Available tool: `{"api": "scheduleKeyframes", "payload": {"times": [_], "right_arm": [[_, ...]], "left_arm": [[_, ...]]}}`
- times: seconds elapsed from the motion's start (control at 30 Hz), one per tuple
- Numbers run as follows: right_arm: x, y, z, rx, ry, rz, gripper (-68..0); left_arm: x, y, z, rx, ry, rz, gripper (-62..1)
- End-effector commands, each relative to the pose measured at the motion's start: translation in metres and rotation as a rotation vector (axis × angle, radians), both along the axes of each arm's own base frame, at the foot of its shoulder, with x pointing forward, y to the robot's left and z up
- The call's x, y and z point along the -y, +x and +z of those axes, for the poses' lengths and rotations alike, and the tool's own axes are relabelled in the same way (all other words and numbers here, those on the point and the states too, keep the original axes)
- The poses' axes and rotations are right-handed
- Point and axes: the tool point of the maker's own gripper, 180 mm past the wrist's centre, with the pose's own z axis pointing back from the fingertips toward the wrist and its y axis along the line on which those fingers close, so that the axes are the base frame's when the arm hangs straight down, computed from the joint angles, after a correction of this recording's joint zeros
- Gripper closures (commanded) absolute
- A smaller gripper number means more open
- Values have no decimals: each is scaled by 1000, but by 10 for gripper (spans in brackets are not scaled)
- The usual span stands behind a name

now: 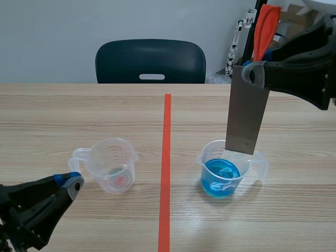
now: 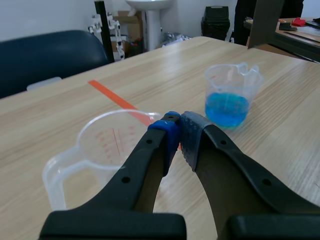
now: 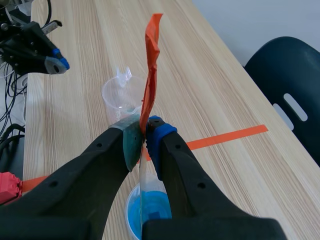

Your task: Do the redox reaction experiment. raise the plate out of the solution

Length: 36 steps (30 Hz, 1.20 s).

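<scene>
While above the wood-grain table (image 1: 79, 110), grey plate (image 1: 247, 113), dark chair (image 1: 150, 60) beyond

The right gripper (image 3: 145, 131) is clamped on the top of the plate (image 3: 141, 200), which hangs edge-on over the cup of blue liquid (image 3: 157, 206), with an orange strip (image 3: 151, 65) rising between its fingers and an empty clear cup (image 3: 120, 95) ahead.

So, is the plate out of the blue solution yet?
Out. The plate, in the right pincer, hangs with its bottom edge above the blue solution.
</scene>
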Motion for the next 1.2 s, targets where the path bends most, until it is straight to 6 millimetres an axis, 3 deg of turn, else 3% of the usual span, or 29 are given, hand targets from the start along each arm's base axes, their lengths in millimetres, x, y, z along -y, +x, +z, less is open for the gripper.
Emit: {"api": "scheduleKeyframes", "payload": {"times": [0.0,0.3,0.53,0.77,1.17], "right_arm": [[-3,-1,13,18,28,19,-5],[3,8,35,65,58,-5,-5],[6,11,41,75,63,-17,-5],[5,11,44,65,88,-20,-5],[5,11,45,66,89,-20,-5]], "left_arm": [[1,7,8,19,-14,-8,-32],[14,43,20,47,51,-70,-32],[29,69,18,42,150,-102,-32],[47,81,38,105,102,-144,-29],[81,99,40,67,148,-217,-29]]}}
